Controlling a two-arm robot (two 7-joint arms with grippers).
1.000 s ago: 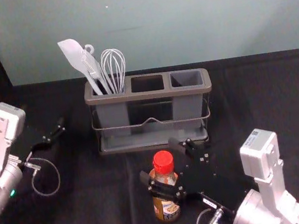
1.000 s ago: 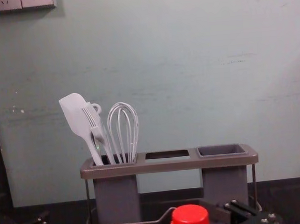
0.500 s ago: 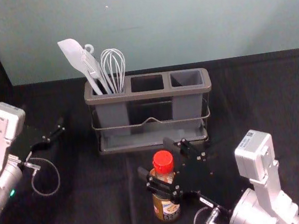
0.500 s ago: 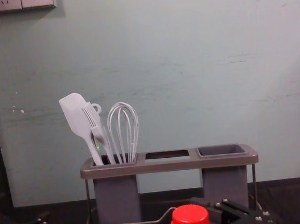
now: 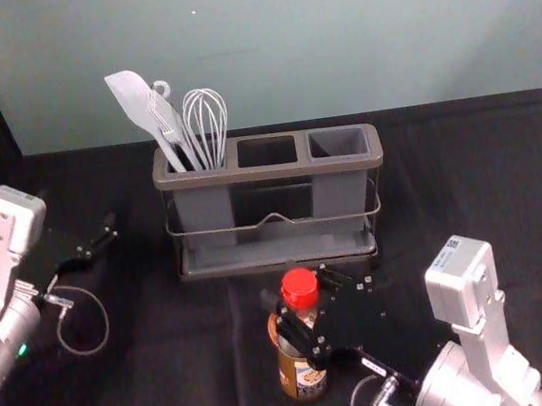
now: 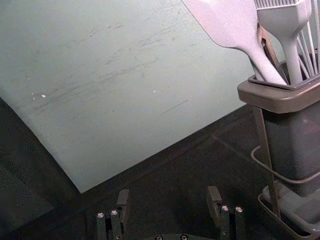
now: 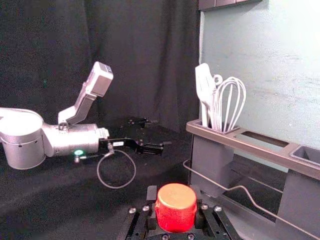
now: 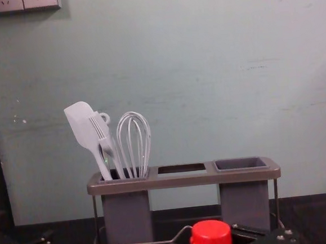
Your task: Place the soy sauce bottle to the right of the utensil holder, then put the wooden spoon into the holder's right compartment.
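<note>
Your soy sauce btl point(image 5: 307, 375) is at 6 o'clock from the utensil holder point(image 5: 267, 171), near its front, red cap point(image 5: 299, 288) up. Your R gripper point(image 5: 289, 296), reaching in from approx. 4 o'clock, has the btl clamped btwn its fingers at the cap end. In the holder's L compt. you've got a spatula point(image 5: 131, 93), pastry brush point(image 6: 287, 22) & whisk point(image 5: 207, 121). Your L gripper point(image 5: 111, 228) is parked at 10 o'clock from the btl, well apart, fingers spread.

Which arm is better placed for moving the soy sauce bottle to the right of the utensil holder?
Right, likely: the right gripper is closed around the bottle, while the left gripper is empty, left of the holder.
</note>
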